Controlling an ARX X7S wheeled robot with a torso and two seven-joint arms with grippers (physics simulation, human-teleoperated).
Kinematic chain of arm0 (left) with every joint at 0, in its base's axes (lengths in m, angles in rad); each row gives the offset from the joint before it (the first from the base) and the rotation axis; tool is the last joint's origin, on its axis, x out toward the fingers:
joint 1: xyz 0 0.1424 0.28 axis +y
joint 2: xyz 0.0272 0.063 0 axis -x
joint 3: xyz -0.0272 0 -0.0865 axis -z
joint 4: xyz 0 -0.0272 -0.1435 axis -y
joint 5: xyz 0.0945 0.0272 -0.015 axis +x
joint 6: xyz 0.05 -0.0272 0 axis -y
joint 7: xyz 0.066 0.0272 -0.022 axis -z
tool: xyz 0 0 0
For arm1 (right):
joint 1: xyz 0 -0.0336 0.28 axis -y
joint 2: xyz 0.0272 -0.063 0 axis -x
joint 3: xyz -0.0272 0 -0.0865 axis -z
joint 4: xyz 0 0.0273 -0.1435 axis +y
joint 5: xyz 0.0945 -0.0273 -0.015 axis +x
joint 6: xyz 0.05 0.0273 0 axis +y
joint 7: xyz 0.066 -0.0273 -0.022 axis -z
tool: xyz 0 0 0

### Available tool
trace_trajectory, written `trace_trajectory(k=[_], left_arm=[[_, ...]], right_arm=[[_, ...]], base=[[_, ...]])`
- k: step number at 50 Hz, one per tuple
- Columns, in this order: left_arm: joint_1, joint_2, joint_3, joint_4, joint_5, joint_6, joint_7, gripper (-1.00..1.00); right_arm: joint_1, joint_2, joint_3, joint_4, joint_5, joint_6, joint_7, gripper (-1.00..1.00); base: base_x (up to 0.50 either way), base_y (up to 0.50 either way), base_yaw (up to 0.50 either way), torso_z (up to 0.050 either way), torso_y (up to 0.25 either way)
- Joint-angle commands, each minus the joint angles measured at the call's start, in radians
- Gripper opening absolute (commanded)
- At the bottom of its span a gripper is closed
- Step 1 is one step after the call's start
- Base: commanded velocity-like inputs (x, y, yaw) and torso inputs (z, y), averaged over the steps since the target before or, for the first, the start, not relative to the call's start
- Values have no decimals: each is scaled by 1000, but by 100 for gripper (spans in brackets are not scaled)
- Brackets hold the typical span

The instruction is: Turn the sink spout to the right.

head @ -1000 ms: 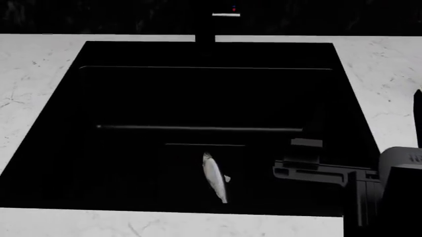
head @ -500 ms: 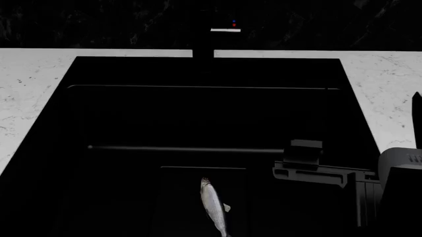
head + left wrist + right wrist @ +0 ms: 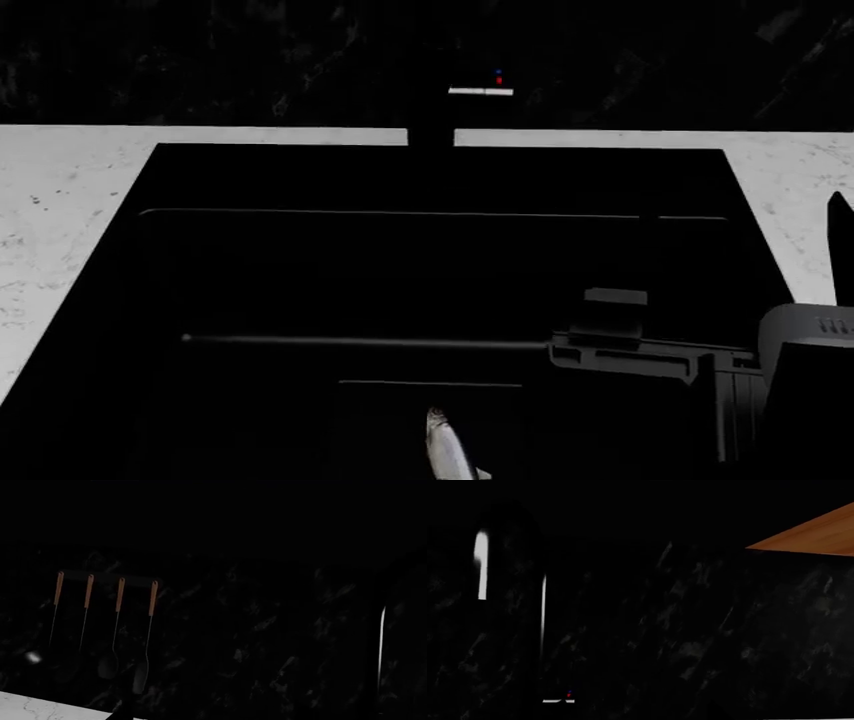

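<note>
The jaws of the right gripper [image 3: 617,300] cannot be made out: only the dark-grey body of the arm is seen at the right of the head view, above the black sink [image 3: 107,250], and it cannot be told whether the jaws are spread or pressed together. The left gripper is not seen in any view; its wrist camera is pointed at the dark marbled wall, where a rack of utensils [image 3: 107,625] with wooden handles is hung.

The sink spout [image 3: 430,135] is found at the middle of the far rim of the sink, as a narrow black post; just above it, a pale-grey bar [image 3: 481,91] with a red and a blue dot is seen. The same bar is seen small and far away in the right wrist view [image 3: 558,700]. The spout is well apart from the right arm, so the reach is judged to be not yet done.

For a good step, the right arm should be carried forward over the basin to the left side of the spout, and the spout pushed slowly towards the right. The silvery fish [image 3: 454,448] in the near part of the basin should be left untouched.
</note>
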Motion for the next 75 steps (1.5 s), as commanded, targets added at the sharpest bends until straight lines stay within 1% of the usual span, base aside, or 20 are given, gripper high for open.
trace_trajectory(k=[1, 4, 8, 16, 20, 29, 42, 53, 57, 68, 75], left_arm=[[5, -1, 8, -8, 4, 11, 1, 100], [3, -2, 11, -9, 2, 9, 0, 100], [4, -4, 11, -6, 0, 7, -3, 100], [7, -3, 22, -16, 6, 18, 0, 100], [5, -4, 28, -14, 7, 17, -2, 100], [0, -9, 25, -7, -6, 8, -9, 100], [10, -6, 39, -25, 6, 28, -4, 100], [15, -7, 47, -35, 9, 38, -1, 100], [20, -8, 48, -35, 9, 44, 1, 100], [17, -11, 53, -40, 7, 45, -1, 100], [13, -17, 46, -29, -5, 35, -10, 100]], right_arm=[[-9, -6, 1, 8, 5, 1, 11, 100], [-9, -1, -23, 16, -13, 0, 15, 100], [3, -3, -22, 10, -5, 16, 22, 100], [116, -25, -29, -13, 46, 146, 61, 100], [184, -26, -55, -15, 51, 217, 87, 100], [255, -57, -100, -4, 67, 261, 105, 100], [293, -81, -168, -16, 92, 305, 111, 100], [364, -127, -231, -51, 134, 392, 133, 100], [372, -135, -267, -19, 122, 365, 128, 100], [423, -171, -345, 32, 121, 359, 128, 100], [432, -177, -368, 65, 113, 331, 125, 100]], base=[[121, 0, 0, 0, 0], [0, 0, 0, 0, 0], [0, 0, 0, 0, 0], [0, 0, 0, 0, 0], [0, 0, 0, 0, 0], [0, 0, 0, 0, 0], [0, 0, 0, 0, 0], [0, 0, 0, 0, 0], [0, 0, 0, 0, 0], [0, 0, 0, 0, 0], [0, 0, 0, 0, 0]])
